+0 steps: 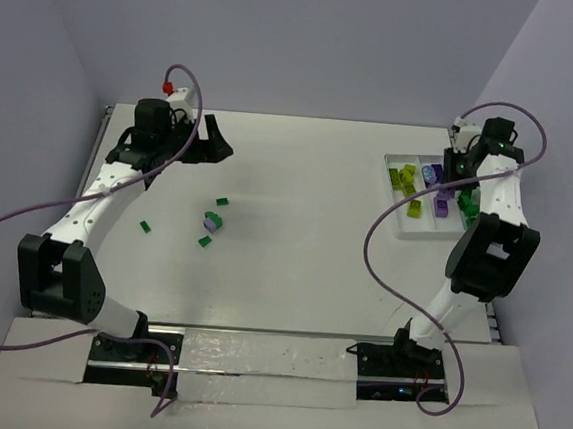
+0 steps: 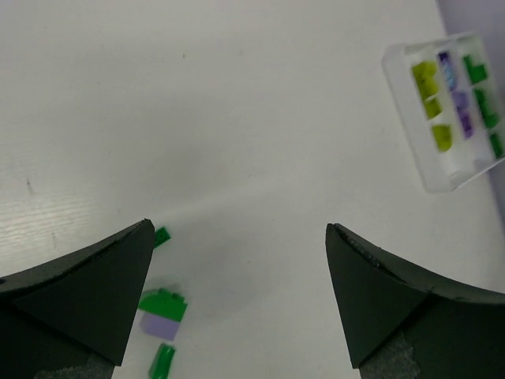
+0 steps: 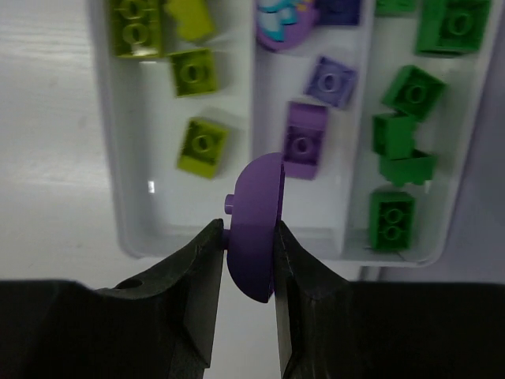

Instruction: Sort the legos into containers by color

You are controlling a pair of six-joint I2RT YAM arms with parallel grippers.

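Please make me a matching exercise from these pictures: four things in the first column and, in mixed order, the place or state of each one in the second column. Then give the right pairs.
Column one:
1. left gripper
2. right gripper
3. yellow-green bricks
4. lavender brick

Column two:
A. shut on a purple round piece
B. in the left compartment of the tray, as the right wrist view shows it
C. open, holding nothing
D. loose on the table, right beside a green brick

Pairs: 1-C, 2-A, 3-B, 4-D.
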